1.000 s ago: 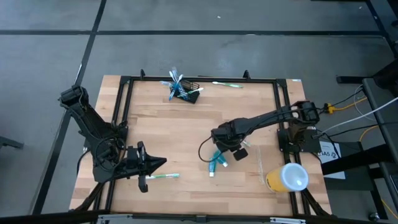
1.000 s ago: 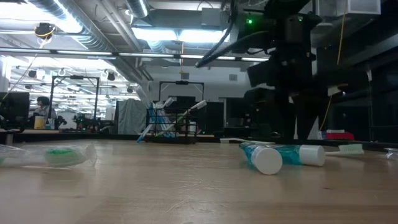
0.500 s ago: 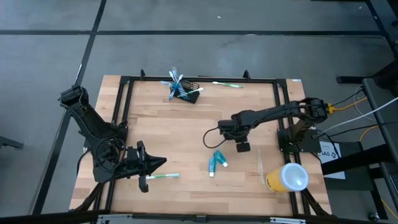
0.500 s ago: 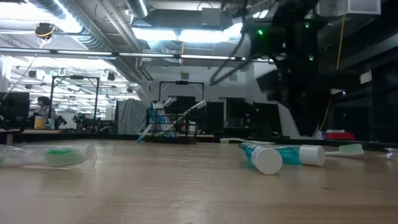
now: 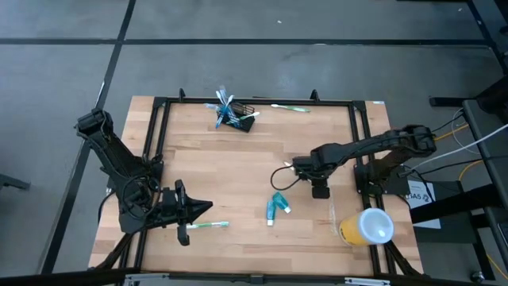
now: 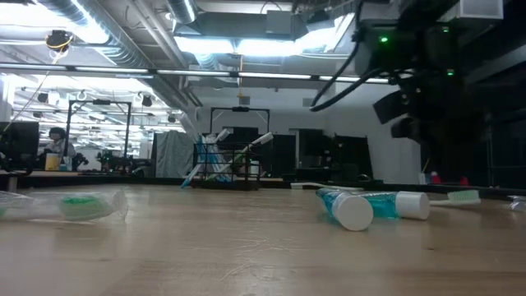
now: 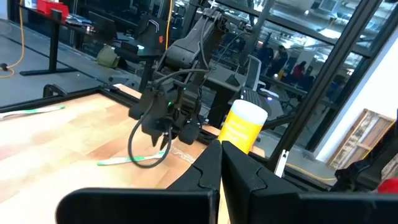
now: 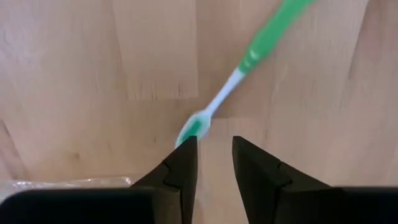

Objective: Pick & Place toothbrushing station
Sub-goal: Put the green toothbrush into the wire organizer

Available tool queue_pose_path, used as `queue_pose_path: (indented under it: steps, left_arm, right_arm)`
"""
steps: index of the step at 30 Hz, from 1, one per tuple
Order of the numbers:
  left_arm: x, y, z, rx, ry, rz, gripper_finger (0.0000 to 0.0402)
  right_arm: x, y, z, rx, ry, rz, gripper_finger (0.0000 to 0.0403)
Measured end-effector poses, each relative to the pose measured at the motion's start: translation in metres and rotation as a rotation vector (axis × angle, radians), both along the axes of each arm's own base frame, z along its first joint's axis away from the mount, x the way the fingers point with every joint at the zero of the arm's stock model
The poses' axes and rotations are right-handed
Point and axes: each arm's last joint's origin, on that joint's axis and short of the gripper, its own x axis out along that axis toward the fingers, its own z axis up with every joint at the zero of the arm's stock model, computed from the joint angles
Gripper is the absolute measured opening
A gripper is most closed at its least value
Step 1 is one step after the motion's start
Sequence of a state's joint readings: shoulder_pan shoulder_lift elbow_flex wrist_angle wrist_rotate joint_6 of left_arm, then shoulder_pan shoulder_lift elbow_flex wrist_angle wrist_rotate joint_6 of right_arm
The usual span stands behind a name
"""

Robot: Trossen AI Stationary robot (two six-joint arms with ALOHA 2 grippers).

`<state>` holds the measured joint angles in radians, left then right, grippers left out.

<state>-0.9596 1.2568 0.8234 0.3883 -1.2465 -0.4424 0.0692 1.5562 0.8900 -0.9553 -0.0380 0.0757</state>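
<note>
The toothbrushing station [image 5: 242,119] is a small black mesh holder at the table's far edge, with toothbrushes leaning out of it; the low view shows the station [image 6: 226,168] far off. My right gripper [image 5: 319,189] points down, open, above a green toothbrush [image 8: 249,56] lying flat on the wood. The brush head lies just beyond one fingertip, and nothing is between the fingers [image 8: 214,155]. Two toothpaste tubes [image 5: 276,206] lie to its left. My left gripper [image 5: 208,206] waits shut and level at the near left.
A yellow cup with a white lid [image 5: 367,228] lies at the near right corner, with a clear wrapper [image 5: 332,213] beside it. One toothbrush [image 5: 208,226] lies by my left gripper and another [image 5: 290,107] at the far edge. A black frame [image 5: 357,135] borders the table.
My right gripper has moved from above the toothpaste tubes toward the table's right edge and has rolled about its own axis. The tubes have stayed where they lay. The left arm has kept still.
</note>
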Motion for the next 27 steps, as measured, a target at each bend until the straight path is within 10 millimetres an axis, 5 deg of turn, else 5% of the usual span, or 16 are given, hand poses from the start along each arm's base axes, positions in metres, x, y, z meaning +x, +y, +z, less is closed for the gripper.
queue_pose_path:
  steps: [10, 27]
  left_arm:
    - [0.000, 0.001, -0.002, 0.031, 0.017, 0.016, 0.0005]
    - [0.000, 0.001, -0.002, 0.013, 0.010, 0.021, 0.0003]
  right_arm:
    - [-0.029, 0.000, 0.002, 0.071, -0.078, -0.121, 0.0104]
    - [-0.039, -0.001, -0.016, -0.017, -0.069, -0.167, 0.0104]
